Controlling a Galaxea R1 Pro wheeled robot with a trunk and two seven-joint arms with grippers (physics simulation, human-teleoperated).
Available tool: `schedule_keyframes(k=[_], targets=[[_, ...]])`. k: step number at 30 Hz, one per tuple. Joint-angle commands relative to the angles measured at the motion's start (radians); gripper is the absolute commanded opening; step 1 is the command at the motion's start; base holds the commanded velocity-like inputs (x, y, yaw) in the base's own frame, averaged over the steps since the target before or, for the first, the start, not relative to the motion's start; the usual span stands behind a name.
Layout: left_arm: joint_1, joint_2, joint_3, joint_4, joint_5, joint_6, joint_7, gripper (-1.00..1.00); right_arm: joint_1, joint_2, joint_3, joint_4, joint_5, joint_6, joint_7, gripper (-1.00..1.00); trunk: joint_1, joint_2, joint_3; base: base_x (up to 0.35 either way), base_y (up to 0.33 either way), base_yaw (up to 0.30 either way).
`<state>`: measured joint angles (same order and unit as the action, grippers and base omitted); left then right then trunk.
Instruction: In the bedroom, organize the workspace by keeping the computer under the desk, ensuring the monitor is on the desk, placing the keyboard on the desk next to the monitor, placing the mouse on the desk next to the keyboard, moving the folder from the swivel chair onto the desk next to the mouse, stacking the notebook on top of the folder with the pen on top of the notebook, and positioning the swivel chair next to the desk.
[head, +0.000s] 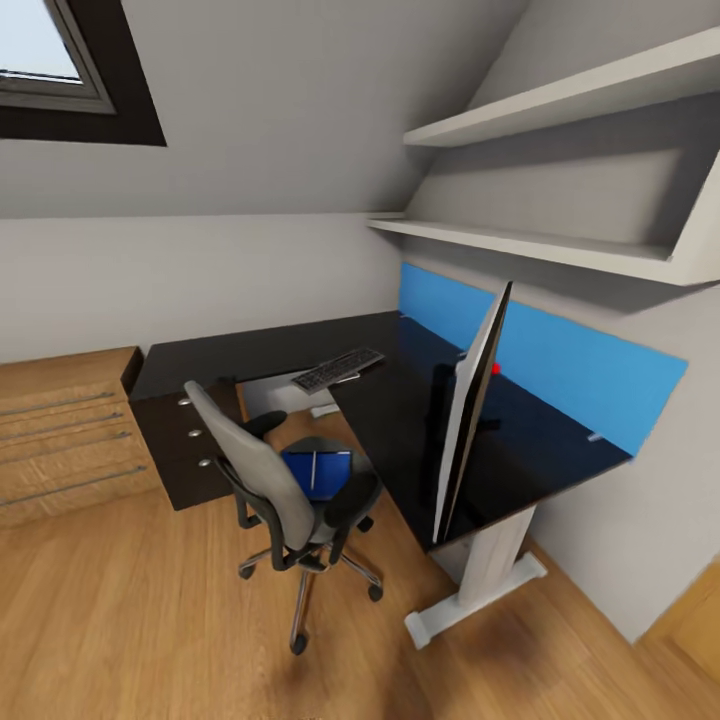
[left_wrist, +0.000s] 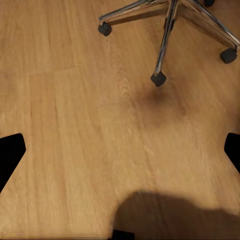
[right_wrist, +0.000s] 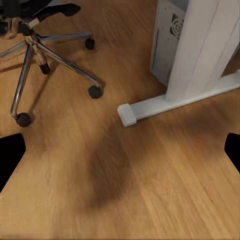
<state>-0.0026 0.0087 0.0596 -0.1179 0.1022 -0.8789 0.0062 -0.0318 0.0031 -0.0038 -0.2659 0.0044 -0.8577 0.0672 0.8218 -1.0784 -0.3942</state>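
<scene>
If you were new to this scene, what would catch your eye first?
The black L-shaped desk in the corner, with the monitor standing edge-on near its front end and the keyboard by the inner bend. Next, the swivel chair before it, with the blue folder on its seat.

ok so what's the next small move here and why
Probably roll closer to the chair and reach for the folder. The blue folder lies on the seat with a thin white stick on top, while the keyboard and monitor already sit on the desk. Both wrist views show floor, so nothing seems held.
</scene>
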Motion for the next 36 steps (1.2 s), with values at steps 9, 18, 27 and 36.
schedule_keyframes(k=[9,18,27,36], targets=[[0.0,-0.001,0.004,0.0,-0.001,-0.003,0.0,1.0,-0.001,0.0,0.002,0.002,0.0,-0.003,0.003,1.0,0.0,-0.001,-0.001,0.0,0.0,0.289],[-0.001,-0.001,0.004,0.0,-0.001,-0.003,0.0,1.0,-0.001,0.0,0.005,0.038,0.0,-0.003,0.003,1.0,0.0,-0.001,-0.001,0.0,0.0,0.289],[0.0,-0.001,0.003,0.0,-0.001,-0.003,-0.001,1.0,-0.001,0.0,0.005,0.042,0.0,-0.003,0.003,1.0,0.0,-0.001,-0.001,-0.016,0.0,0.289],[-0.001,-0.001,0.003,0.0,-0.001,-0.003,-0.002,1.0,-0.001,0.0,0.005,0.042,0.0,-0.003,0.003,1.0,0.0,-0.001,-0.003,-0.038,0.0,0.289]])
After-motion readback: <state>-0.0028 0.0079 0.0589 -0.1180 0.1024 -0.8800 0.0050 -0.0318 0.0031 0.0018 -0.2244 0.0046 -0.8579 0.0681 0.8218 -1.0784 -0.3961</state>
